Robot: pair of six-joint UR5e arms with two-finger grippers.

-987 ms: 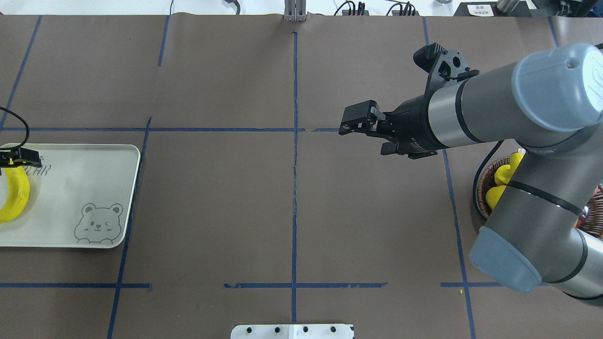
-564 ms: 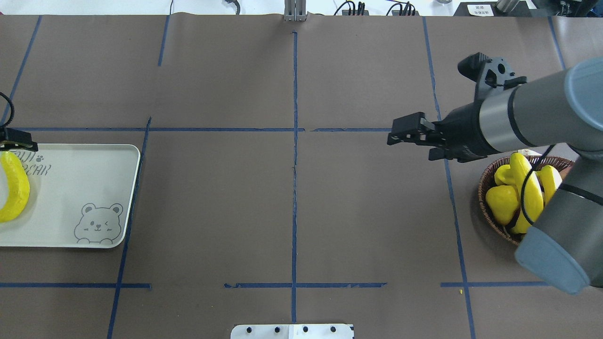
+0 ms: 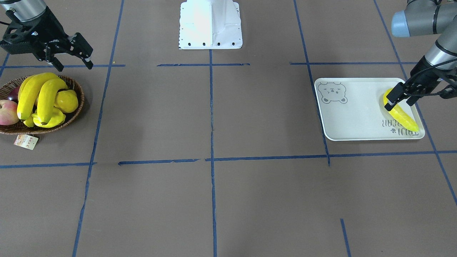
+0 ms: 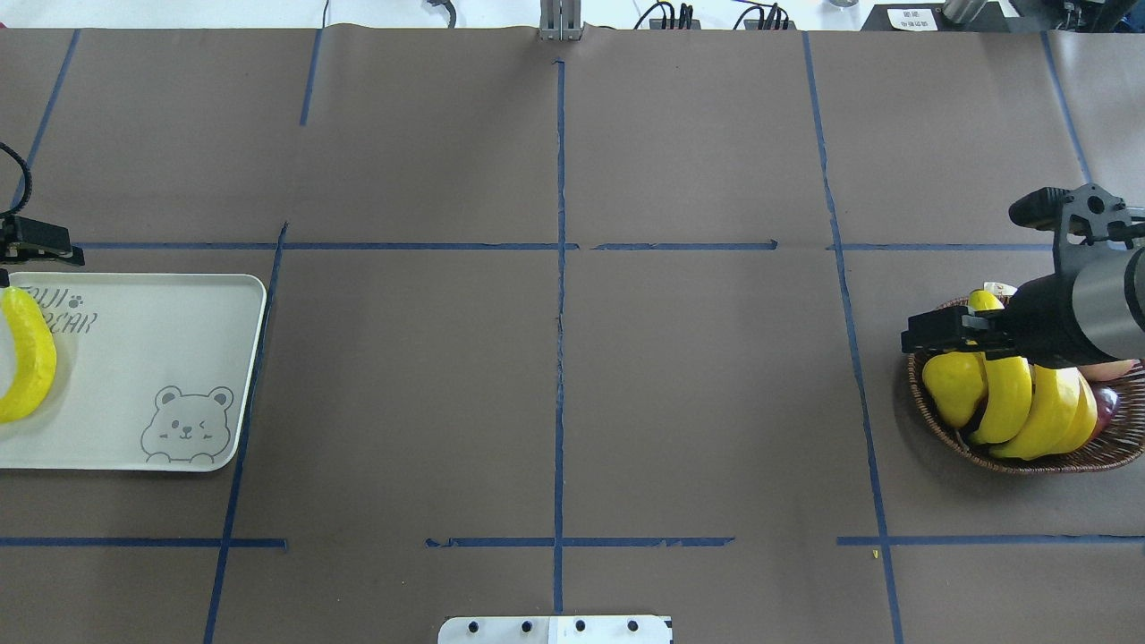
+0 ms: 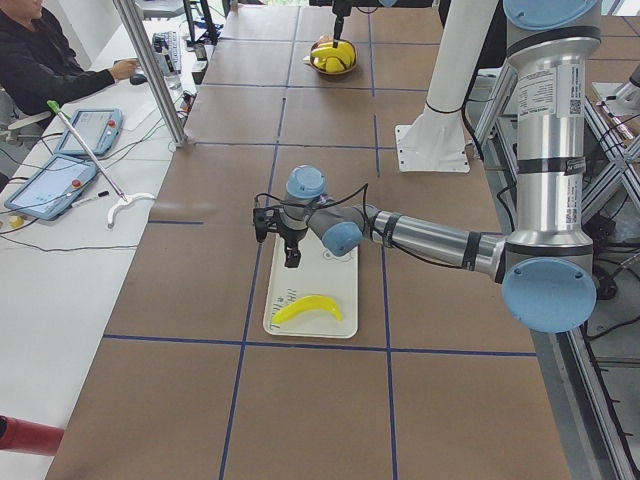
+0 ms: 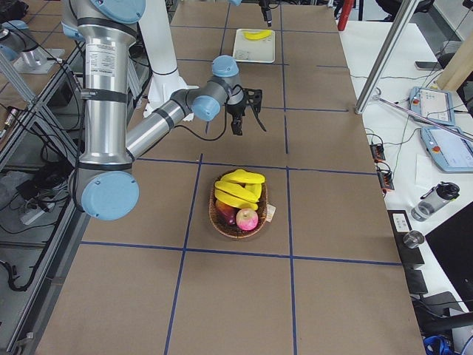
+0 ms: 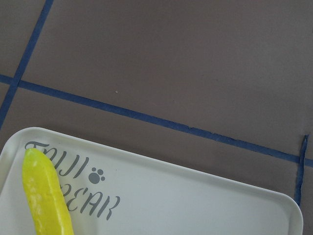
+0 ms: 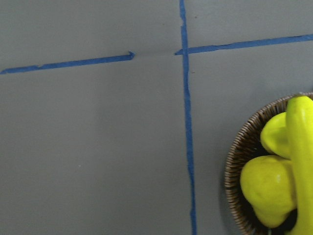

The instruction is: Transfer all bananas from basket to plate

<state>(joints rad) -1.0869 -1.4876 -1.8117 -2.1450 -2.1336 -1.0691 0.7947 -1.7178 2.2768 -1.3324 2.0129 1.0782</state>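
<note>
One banana (image 3: 403, 116) (image 4: 27, 358) lies on the white bear plate (image 3: 353, 114) (image 4: 143, 358), at its outer end by the lettering. My left gripper (image 3: 400, 98) (image 5: 280, 240) hovers well above the plate, open and holding nothing. More bananas (image 3: 35, 92) (image 4: 1011, 402) are piled in the wicker basket (image 3: 76, 89) (image 4: 921, 402). My right gripper (image 3: 73, 59) (image 4: 930, 331) hangs open and empty above the basket's rim, on the side toward the table's middle. In the right wrist view the basket (image 8: 239, 156) shows only at the lower right.
A round yellow fruit (image 3: 66, 101), an apple (image 3: 7, 111) and a dark fruit share the basket, and a paper tag (image 3: 25, 141) lies beside it. The white robot base (image 3: 210, 25) sits at the table's robot side. Blue tape lines cross the brown table.
My right arm has swung back from the table's middle to over the basket. My left gripper has risen away from the banana.
</note>
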